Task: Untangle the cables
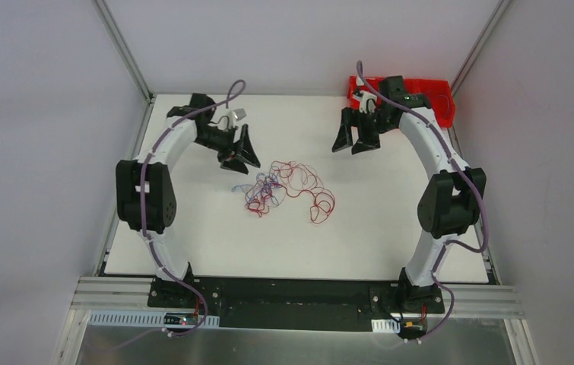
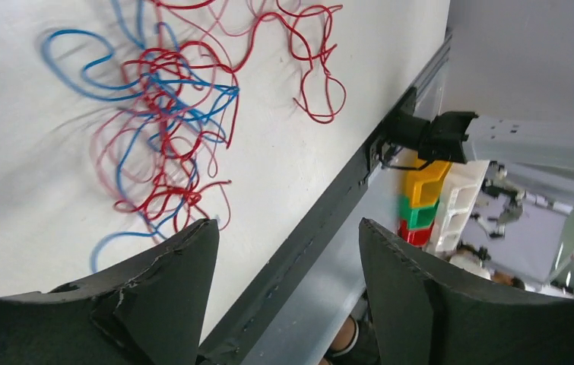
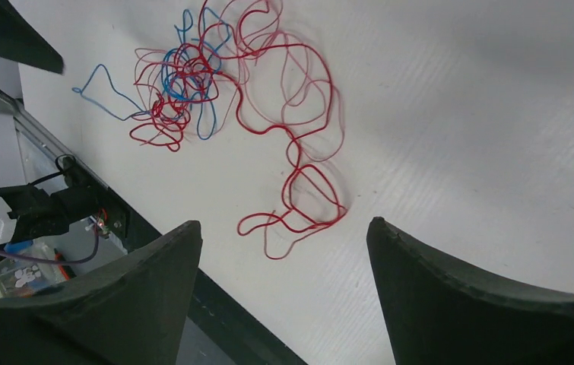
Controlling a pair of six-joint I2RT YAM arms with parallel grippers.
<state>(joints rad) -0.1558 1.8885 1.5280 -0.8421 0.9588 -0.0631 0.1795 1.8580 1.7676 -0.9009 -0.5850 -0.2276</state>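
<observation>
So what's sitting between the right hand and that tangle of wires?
Nothing: only bare white table lies between the right hand and the cables, as the top view shows plainly.

Left arm [image 1: 163, 149] & right arm [image 1: 437, 149]: white links w/ black joints, mauve cable [image 1: 144, 199] along each. Fingers [image 2: 169, 304] black, wedge-shaped. Black bases [image 1: 169, 290] at near edge of table [image 1: 192, 251].
</observation>
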